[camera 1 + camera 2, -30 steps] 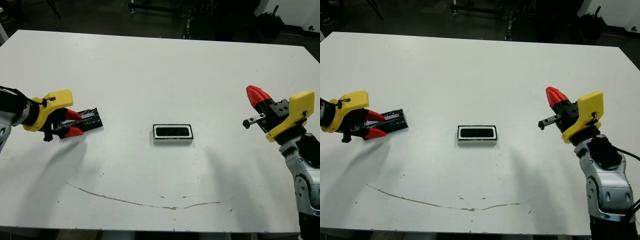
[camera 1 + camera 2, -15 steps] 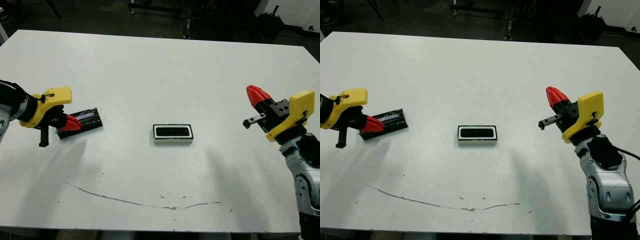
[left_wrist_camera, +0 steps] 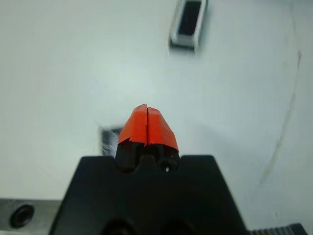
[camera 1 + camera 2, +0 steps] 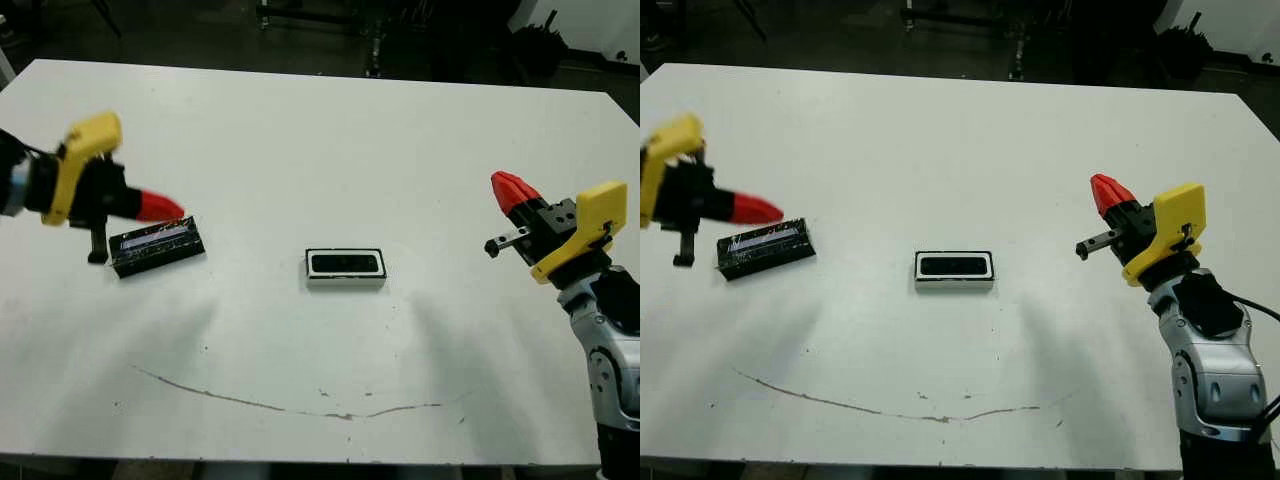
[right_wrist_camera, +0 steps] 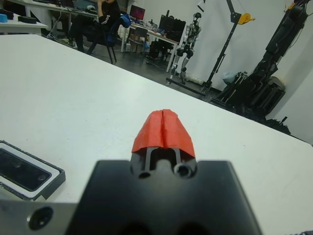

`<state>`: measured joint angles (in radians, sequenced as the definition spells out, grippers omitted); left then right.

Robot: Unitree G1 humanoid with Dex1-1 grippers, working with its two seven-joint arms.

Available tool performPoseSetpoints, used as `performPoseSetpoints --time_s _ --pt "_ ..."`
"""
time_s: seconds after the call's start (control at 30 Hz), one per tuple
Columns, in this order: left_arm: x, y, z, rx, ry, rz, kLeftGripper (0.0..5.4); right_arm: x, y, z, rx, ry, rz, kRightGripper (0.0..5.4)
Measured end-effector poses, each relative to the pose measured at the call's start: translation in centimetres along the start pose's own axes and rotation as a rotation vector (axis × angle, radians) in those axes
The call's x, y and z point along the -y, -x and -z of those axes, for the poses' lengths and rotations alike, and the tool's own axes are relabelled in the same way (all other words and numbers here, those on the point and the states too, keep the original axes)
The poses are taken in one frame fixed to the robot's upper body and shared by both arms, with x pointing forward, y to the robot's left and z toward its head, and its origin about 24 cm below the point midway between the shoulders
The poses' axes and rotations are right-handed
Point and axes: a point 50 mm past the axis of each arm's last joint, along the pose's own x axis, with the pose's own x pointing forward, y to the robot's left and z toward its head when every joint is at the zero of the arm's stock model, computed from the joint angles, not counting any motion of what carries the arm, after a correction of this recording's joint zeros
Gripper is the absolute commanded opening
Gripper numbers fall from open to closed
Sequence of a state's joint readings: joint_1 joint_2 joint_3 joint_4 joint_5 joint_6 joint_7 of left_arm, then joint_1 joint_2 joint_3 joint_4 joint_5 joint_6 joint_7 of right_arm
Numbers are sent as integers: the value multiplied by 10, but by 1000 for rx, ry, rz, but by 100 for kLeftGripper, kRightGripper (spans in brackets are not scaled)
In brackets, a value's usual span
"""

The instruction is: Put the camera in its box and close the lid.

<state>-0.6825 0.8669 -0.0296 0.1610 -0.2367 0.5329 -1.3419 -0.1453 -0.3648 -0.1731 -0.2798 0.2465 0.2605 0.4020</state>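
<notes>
I see the camera [image 4: 346,264] lying as a slim matte-black bar inside the box [image 4: 346,281], a shallow white-lined tray at the table's [image 4: 320,130] middle. The lid [image 4: 157,247], a glossy black panel with a pale streak, lies flat well to my left of it. My left gripper [image 4: 170,209] hangs just above the lid's far edge with fingers pressed together, holding nothing, and my right gripper [image 4: 508,187] hovers well off to the right, fingers likewise together.
</notes>
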Motion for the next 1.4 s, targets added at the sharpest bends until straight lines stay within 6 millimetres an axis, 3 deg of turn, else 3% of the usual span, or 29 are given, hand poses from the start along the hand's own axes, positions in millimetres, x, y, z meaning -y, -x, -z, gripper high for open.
performPoseSetpoints --time_s 0.2,0.33,0.87,1.17,1.4 --pt "-8 -3 0 -82 -208 -122 138 -1 1 -1 4 3 -3 0" --pt "-17 -13 21 -198 -297 -104 194 -1 2 -1 3 4 -4 0" --pt "-23 -32 70 -303 -230 25 415 -1 5 0 3 -8 -23 0" --pt "-26 -29 72 -303 -280 26 532 -1 6 0 1 -4 -22 0" --pt "-32 -28 73 -351 -313 -28 539 -1 7 2 -8 -8 -23 0"
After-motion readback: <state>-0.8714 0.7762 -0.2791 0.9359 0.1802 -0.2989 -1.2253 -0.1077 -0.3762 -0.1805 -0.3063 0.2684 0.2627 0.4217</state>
